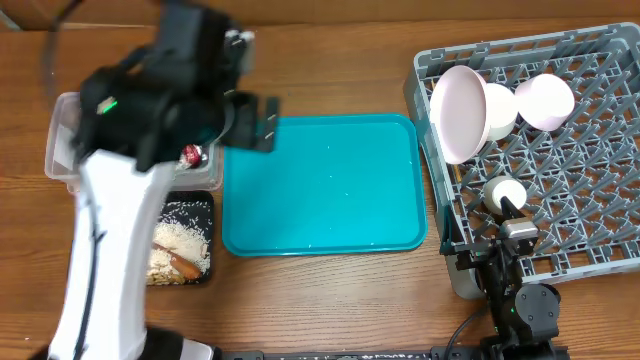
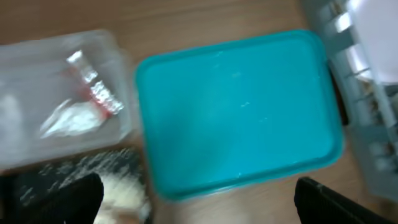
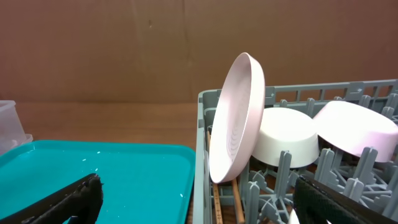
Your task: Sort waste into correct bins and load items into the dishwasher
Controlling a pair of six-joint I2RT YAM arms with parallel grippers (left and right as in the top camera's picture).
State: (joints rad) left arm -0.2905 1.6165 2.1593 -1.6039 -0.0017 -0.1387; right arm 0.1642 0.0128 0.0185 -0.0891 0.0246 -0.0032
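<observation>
Left gripper (image 2: 199, 198): fingers spread wide, empty, above teal tray (image 2: 236, 106). Right gripper (image 3: 196, 194): spread, empty, beside grey dish rack (image 1: 585, 205). Rack, frame right: upright plate (image 3: 236, 118), two bowls (image 3: 286, 140), chopsticks (image 3: 236, 200). Clear tub (image 2: 18, 62), upper left: red wrapper (image 2: 96, 90), silver wrapper (image 2: 71, 121). Black tray (image 1: 213, 235), lower left: rice (image 1: 180, 240), carrot (image 1: 183, 266).

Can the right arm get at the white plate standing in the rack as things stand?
Probably yes. The plate stands on edge in the far left corner of the rack, rim above the wall; the right tool is open and faces it, nothing between. A bowl sits behind it.
</observation>
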